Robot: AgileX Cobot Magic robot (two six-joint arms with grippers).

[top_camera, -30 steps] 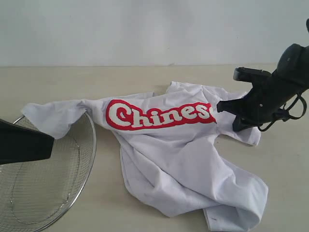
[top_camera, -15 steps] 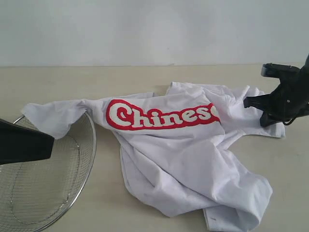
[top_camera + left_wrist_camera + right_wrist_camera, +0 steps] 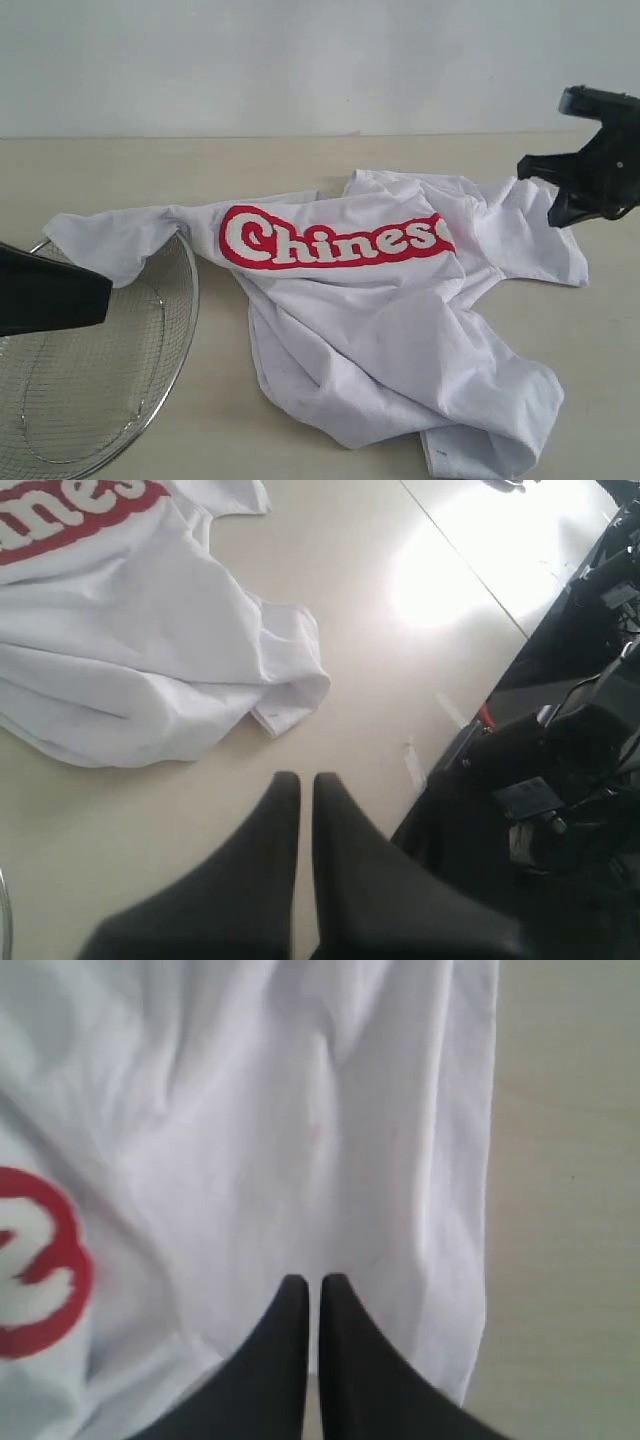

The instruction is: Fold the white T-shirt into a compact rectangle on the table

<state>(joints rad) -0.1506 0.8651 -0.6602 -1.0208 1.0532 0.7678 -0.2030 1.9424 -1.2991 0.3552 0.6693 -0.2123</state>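
Observation:
The white T-shirt (image 3: 380, 330) lies crumpled on the table (image 3: 300, 160), with the red lettering (image 3: 335, 238) facing up. One sleeve (image 3: 110, 240) is draped over the basket rim, and the other sleeve (image 3: 535, 240) is spread flat to the right. My right gripper (image 3: 527, 166) hangs shut and empty above that right sleeve, clear of the cloth; the right wrist view shows it (image 3: 308, 1282) over white fabric (image 3: 300, 1110). My left gripper (image 3: 300, 780) is shut and empty over bare table, short of the shirt's hem (image 3: 285, 705).
A round wire-mesh basket (image 3: 185, 300) stands at the front left, partly under my dark left arm (image 3: 50, 300). In the left wrist view the table edge (image 3: 470, 710) runs close by, with dark equipment (image 3: 560, 780) beyond it.
My right gripper has moved right and upward off the shirt. The right sleeve now lies stretched out farther right. The left arm has not moved.

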